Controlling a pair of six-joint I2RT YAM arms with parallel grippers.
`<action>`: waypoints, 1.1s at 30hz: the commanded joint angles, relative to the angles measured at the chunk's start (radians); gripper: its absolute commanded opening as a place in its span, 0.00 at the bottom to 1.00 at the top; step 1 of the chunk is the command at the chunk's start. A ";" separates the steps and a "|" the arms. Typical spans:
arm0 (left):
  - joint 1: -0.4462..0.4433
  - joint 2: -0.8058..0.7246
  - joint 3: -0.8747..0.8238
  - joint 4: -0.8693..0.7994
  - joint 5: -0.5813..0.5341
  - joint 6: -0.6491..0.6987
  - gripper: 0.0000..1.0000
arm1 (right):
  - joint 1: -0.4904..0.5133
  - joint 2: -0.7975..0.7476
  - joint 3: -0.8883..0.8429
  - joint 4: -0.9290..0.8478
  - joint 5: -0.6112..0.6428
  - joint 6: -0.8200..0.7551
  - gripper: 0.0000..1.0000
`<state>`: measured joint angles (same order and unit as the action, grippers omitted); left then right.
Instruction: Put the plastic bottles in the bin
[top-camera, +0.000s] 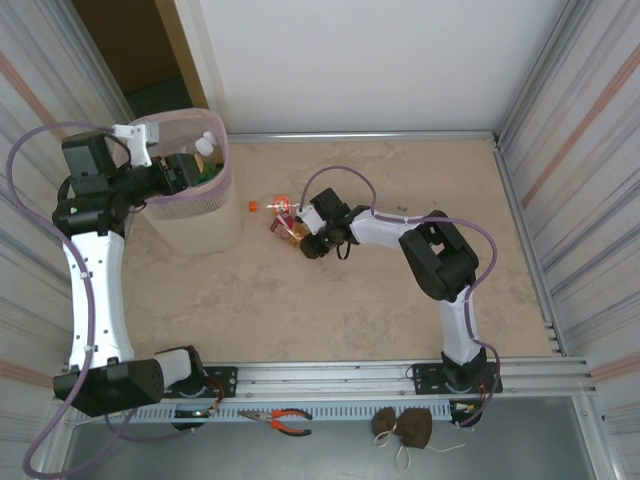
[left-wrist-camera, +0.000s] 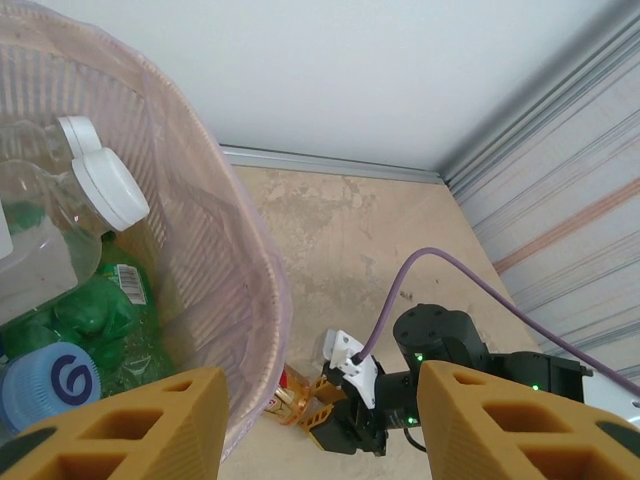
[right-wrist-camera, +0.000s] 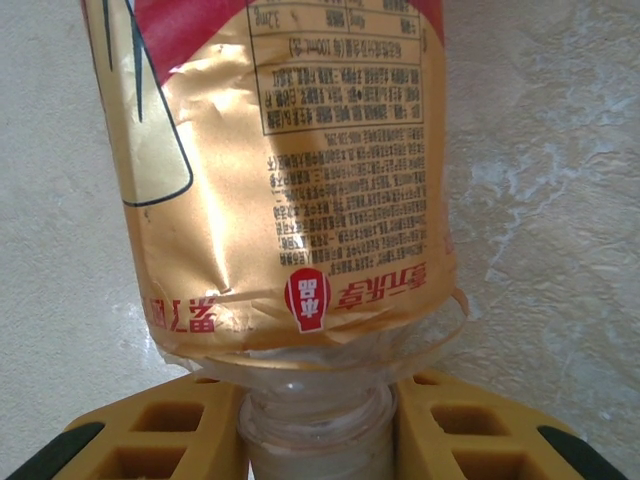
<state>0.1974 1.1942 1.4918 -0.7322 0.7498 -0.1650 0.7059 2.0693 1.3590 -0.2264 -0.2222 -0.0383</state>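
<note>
Beige marbled counter (top-camera: 380, 310), corrugated side walls: right claw (right-wrist-camera: 315, 425) clamped on a bottle (right-wrist-camera: 280, 190), left claw (top-camera: 183, 170) over the bin (top-camera: 200, 230).
Right claw pinches the gold-and-red-label bottle at its clear narrow end, fingers tight on both sides. Bottle is mid-counter, right of the bin and apart from it; can't tell if it rests on the surface. Second, orange-capped bottle (top-camera: 253, 206) lies on the counter between held bottle and bin. Left claw sits above the bin's rim, fingers well apart, nothing between them. Pink bin stands far left, holding a green bottle (left-wrist-camera: 95, 310), clear bottles with white caps (left-wrist-camera: 105, 185) and a blue-capped one (left-wrist-camera: 55, 380). Orange-handled pliers (top-camera: 280, 420) lie on the near rail.
</note>
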 joint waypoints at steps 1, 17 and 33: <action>0.011 -0.032 -0.014 0.030 0.041 -0.025 0.53 | 0.019 -0.022 -0.041 -0.017 0.012 -0.018 0.27; -0.231 -0.068 -0.128 0.146 -0.150 -0.209 0.63 | 0.039 -0.375 -0.242 0.000 0.082 0.104 0.21; -0.701 0.075 -0.121 0.237 -0.605 -0.511 0.93 | 0.072 -0.700 -0.246 -0.070 0.259 0.149 0.20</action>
<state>-0.4648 1.2400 1.3384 -0.5213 0.2665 -0.6022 0.7731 1.4078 1.0962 -0.2634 -0.0025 0.0803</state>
